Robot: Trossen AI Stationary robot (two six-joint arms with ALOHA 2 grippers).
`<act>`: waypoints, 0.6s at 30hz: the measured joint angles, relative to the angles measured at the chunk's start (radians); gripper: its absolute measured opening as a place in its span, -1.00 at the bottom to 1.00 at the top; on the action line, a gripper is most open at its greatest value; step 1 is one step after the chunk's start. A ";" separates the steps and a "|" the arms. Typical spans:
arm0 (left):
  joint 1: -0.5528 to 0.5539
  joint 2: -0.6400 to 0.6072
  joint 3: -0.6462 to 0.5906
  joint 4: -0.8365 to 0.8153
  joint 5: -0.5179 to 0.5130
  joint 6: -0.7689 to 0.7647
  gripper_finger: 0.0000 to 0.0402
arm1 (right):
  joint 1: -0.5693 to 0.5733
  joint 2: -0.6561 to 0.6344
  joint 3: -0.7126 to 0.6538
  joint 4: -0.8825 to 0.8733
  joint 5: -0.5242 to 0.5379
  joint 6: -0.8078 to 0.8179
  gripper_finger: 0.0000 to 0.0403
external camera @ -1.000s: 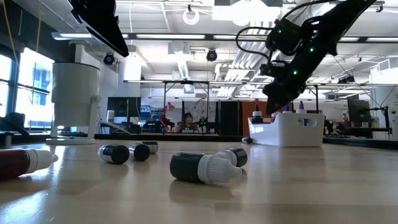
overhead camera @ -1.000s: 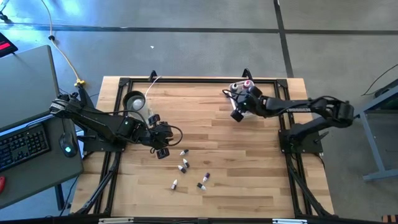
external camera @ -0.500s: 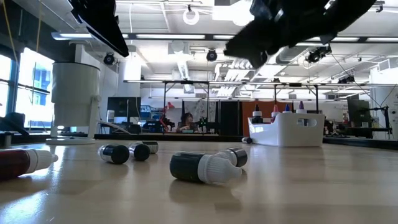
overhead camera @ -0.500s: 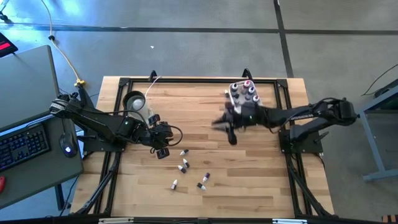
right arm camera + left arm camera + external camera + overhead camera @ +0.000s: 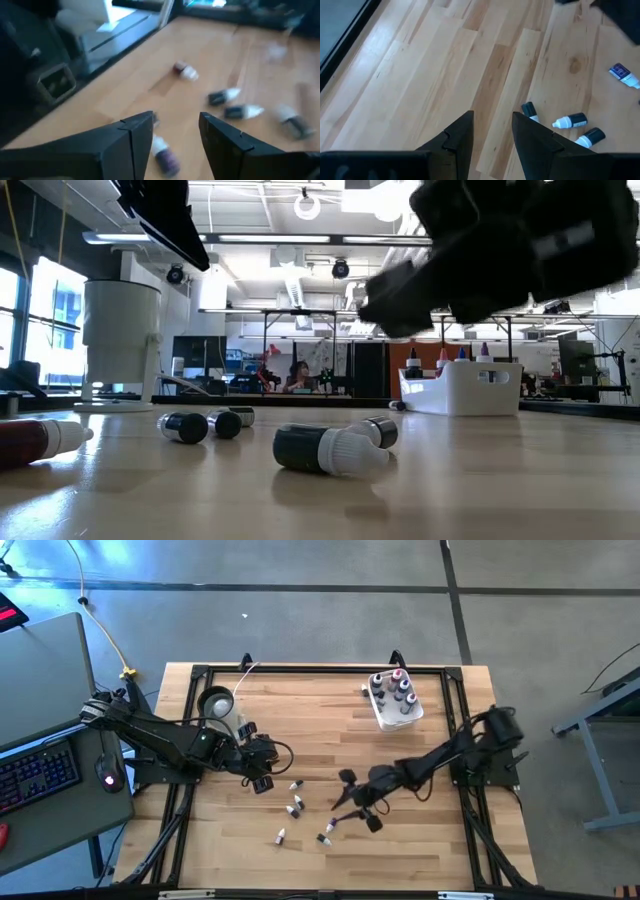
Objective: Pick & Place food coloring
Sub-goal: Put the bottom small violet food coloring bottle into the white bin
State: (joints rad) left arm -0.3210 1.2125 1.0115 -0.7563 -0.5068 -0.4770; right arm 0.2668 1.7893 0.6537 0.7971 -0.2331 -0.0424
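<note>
Several small food coloring bottles [image 5: 296, 804] lie on their sides on the wooden table [image 5: 420, 850], dark with white tips; in the low view one [image 5: 330, 450] lies nearest. More bottles stand upright in the white tub [image 5: 396, 702] at the far right. My right gripper [image 5: 352, 804] hovers open just right of the loose bottles, and in its wrist view [image 5: 175, 130] one bottle [image 5: 165, 156] lies below the gap, untouched. My left gripper [image 5: 262, 782] hangs open and empty at the loose bottles' left, its fingers [image 5: 492, 125] apart over bare wood.
A white lamp with a black rim [image 5: 215, 702] stands at the far left of the table. A black frame [image 5: 300, 668] runs along the table's edges. Bare wood lies between the loose bottles and the tub. A desk with a keyboard [image 5: 40, 775] stands to the left.
My right gripper has left the white tub and swung fast toward the table's near left, to a place beside the loose bottles, with its fingers now spread wider. The tub and its upright bottles now show uncovered. The loose bottles have not moved.
</note>
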 joint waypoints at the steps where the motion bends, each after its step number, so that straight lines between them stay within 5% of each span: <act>1: 0.000 0.000 0.000 0.000 0.000 0.000 -0.35 | -0.001 0.025 0.000 0.016 -0.002 0.002 -0.23; 8: 0.000 0.000 0.000 0.000 0.000 0.000 -0.35 | -0.012 0.220 0.040 0.198 -0.055 0.099 -0.24; 13: 0.000 0.000 0.000 -0.001 0.001 0.000 -0.35 | -0.003 0.331 0.127 0.189 -0.196 0.076 -0.25; 18: 0.000 0.000 0.000 -0.001 0.002 0.000 -0.35 | -0.008 0.405 0.188 0.134 -0.187 -0.008 -0.25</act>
State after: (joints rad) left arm -0.3210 1.2125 1.0115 -0.7570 -0.5053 -0.4770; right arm 0.2591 2.1938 0.8412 0.9309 -0.4204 -0.0504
